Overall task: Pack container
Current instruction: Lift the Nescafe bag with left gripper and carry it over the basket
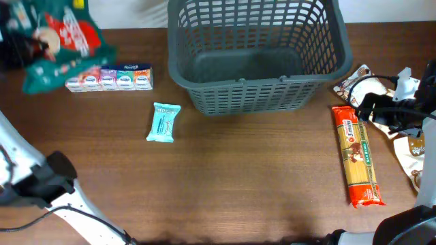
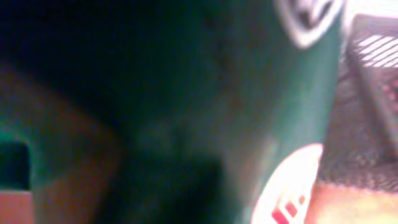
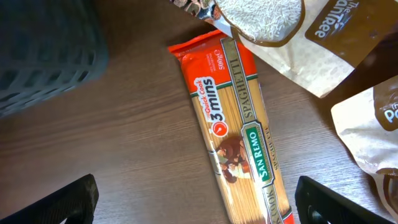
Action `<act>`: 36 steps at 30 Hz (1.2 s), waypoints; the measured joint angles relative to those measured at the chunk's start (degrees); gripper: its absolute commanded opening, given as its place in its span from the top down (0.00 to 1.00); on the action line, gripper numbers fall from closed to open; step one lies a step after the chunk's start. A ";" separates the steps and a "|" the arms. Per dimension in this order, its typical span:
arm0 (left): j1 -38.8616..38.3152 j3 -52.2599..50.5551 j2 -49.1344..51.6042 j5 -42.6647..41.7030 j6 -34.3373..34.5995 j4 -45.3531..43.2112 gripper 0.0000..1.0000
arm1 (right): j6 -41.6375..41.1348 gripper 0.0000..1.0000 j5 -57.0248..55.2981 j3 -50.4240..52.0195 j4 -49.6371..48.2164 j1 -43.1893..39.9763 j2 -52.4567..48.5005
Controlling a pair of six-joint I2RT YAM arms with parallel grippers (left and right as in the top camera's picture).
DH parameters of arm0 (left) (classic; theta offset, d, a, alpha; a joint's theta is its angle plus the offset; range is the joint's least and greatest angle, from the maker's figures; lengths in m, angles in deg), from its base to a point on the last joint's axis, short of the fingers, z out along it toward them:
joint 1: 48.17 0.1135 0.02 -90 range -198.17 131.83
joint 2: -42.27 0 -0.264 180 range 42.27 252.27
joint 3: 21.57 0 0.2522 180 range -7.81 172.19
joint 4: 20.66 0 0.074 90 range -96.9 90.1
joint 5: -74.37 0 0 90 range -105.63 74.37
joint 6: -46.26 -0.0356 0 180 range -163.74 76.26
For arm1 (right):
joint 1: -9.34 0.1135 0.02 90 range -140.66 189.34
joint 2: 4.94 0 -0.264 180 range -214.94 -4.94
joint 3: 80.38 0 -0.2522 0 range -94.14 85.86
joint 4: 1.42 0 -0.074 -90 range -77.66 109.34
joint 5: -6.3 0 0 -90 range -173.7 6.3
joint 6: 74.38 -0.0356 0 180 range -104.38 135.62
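The container [image 1: 255, 88] is a large dark grey lattice basket at the back centre; its inside looks empty. My left gripper [image 1: 37, 44] is at the far back left, shut on a green and red snack bag [image 1: 75, 37] held above the table. The bag [image 2: 205, 106] fills the left wrist view in a blur, with the basket [image 2: 373, 50] at its right. My right gripper [image 1: 368, 109] hangs open over the top end of an orange spaghetti packet [image 1: 357, 156]. In the right wrist view the packet [image 3: 239, 137] lies between the spread fingers [image 3: 196, 196].
A row of small drink cartons [image 1: 109, 78] and a teal snack bar [image 1: 163, 122] lie left of the basket. Brown and white rice pouches [image 1: 354, 82] [image 3: 292, 37] lie at the right edge, beside the spaghetti. A basket corner [image 3: 43, 56] shows in the right wrist view.
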 measured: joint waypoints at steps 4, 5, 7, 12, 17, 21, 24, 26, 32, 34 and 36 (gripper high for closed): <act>-6.23 7.50 -5.14 -1.36 1.05 -6.38 0.98 | 0.00 0.01 0.15 0.00 0.00 0.00 0.00; -8.41 8.94 -6.73 -1.97 1.25 -8.52 0.98 | -0.02 0.01 0.17 0.00 -0.02 0.00 0.00; -12.20 10.78 -9.44 -3.41 1.36 -11.76 0.98 | -0.02 0.01 0.17 0.00 -0.02 0.00 -0.02; -21.77 12.74 -14.95 -8.33 0.24 -17.03 0.98 | -0.11 0.01 0.17 0.00 0.00 0.00 -0.02; -30.23 10.97 -15.69 -11.93 -6.10 -17.22 0.98 | -0.15 0.01 0.17 0.00 -0.02 0.00 -0.02; -36.83 5.31 -13.97 -12.24 -13.33 -17.33 0.98 | -0.15 0.01 0.20 0.00 0.00 0.00 -0.04; -40.74 0.09 -11.56 -12.02 -17.99 -19.32 0.98 | -0.13 0.01 0.20 0.00 -0.02 0.00 -0.04; -42.62 -3.41 -9.88 -11.39 -19.87 -22.43 0.98 | -0.15 0.01 0.26 0.00 0.00 0.00 -0.04; -46.93 -11.65 -4.20 -6.29 -22.40 -32.61 0.98 | -0.13 0.01 0.35 0.00 -0.02 0.00 -0.04; -48.00 -12.79 -2.25 -3.85 -22.38 -34.49 0.98 | -0.13 0.01 0.35 0.00 0.00 0.00 -0.04; -48.89 -13.57 -0.85 -1.14 -21.86 -35.65 0.98 | -0.15 0.01 0.35 0.00 -0.02 0.00 -0.04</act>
